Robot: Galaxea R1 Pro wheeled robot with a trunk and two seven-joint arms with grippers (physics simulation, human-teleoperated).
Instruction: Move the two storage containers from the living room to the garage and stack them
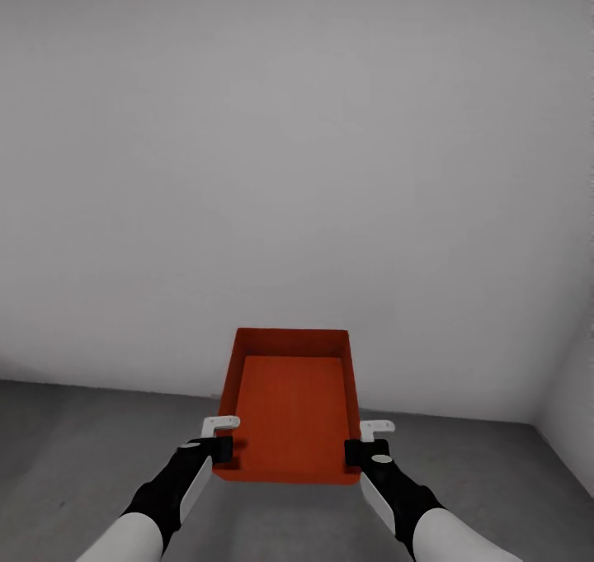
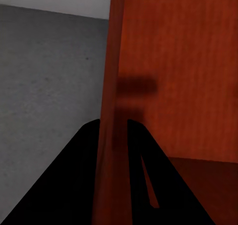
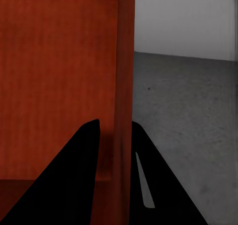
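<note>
One orange-red storage container [image 1: 289, 417] hangs in front of me above the dark grey concrete floor [image 1: 82, 438] of the garage, empty inside. My left gripper [image 1: 221, 448] is shut on its left wall near the front corner, and my right gripper [image 1: 356, 451] is shut on its right wall. In the left wrist view the black fingers [image 2: 84, 170] straddle the container wall [image 2: 111, 86]. The right wrist view has the same: fingers [image 3: 79, 175] on either side of the wall [image 3: 124, 86]. The second container is out of view.
A plain grey-white wall [image 1: 297, 174] stands straight ahead, meeting the floor just beyond the container. A second wall [image 1: 573, 397] forms a corner at the right. Bare concrete [image 3: 188, 116] spreads to both sides.
</note>
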